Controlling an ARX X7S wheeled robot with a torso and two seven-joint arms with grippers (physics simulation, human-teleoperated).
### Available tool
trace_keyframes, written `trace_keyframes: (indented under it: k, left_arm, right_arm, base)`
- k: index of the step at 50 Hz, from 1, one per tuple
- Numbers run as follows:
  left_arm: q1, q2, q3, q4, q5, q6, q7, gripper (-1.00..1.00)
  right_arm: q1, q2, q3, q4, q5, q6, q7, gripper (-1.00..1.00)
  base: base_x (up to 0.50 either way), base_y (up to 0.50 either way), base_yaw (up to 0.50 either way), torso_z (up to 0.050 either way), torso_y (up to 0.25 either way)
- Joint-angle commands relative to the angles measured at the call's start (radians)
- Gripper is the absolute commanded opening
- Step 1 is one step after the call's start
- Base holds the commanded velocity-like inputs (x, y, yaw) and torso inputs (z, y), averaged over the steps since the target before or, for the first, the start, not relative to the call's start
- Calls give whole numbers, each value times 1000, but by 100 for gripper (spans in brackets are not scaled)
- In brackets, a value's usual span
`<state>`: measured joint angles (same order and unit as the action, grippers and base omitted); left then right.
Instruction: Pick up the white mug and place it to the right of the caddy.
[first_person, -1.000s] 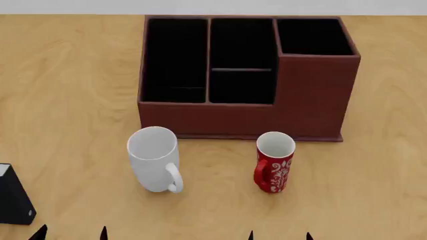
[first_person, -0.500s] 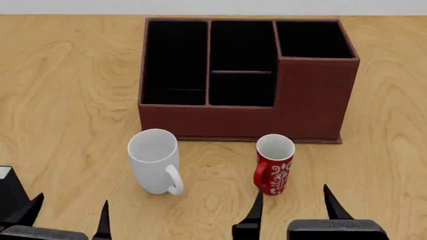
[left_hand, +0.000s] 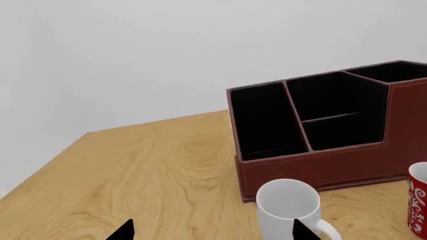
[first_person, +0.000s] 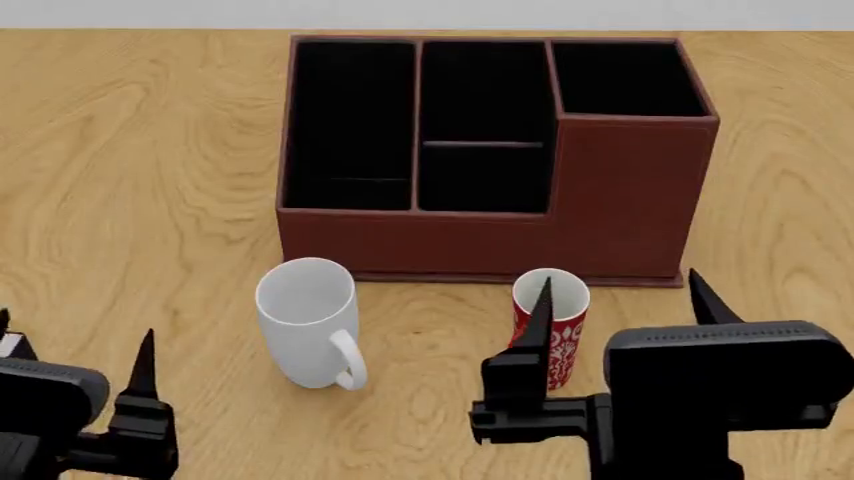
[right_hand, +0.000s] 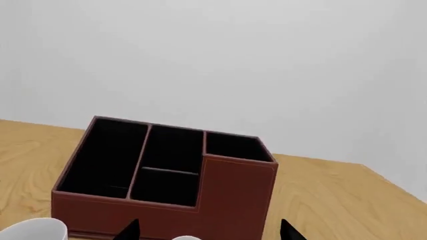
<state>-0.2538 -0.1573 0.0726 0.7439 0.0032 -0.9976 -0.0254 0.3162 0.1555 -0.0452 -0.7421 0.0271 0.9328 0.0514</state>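
Pale wall behind a wooden desk (first_person: 134, 150). The right gripper (first_person: 617, 318) has risen over the near edge, fingers spread and empty, just before the red mug (first_person: 558, 335); the left gripper (first_person: 67, 365) is likewise open and empty. So the reach is only starting. The white mug (first_person: 310, 320) stands untouched before the caddy (first_person: 627, 200). No legible writing.

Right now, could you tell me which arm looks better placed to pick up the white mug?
Probably left: the white mug stands between the grippers, nearer the left gripper.
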Motion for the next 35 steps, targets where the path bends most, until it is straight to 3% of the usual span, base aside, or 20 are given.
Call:
trace_keyframes:
  k: [1,6,15,22,35]
  left_arm:
    - [-116,-79,-86,181,13,-290,15,100]
    - [-123,-85,-174,196,7,-337,36,100]
    - [-203,-141,-236,258,14,-466,56,100]
    - [-262,-138,-294,296,-7,-562,102,100]
    - [-238,-120,-305,299,-11,-539,94,100]
  right_arm:
    - [92,29,-20,-99,9,199,-5,100]
    - [123,54,-58,-100,-8,223,5,100]
    - [143,44,-34,-104,4,254,4,100]
    - [146,53,-36,-115,0,250,11,100]
    - [143,54,-35,-111,3,251,20,100]
  base:
    - [0,0,0,0,0]
    - [0,0,0,0,0]
    - [0,0,0,0,0]
    - [0,0,0,0,0]
    - [0,-463,0,0,0]
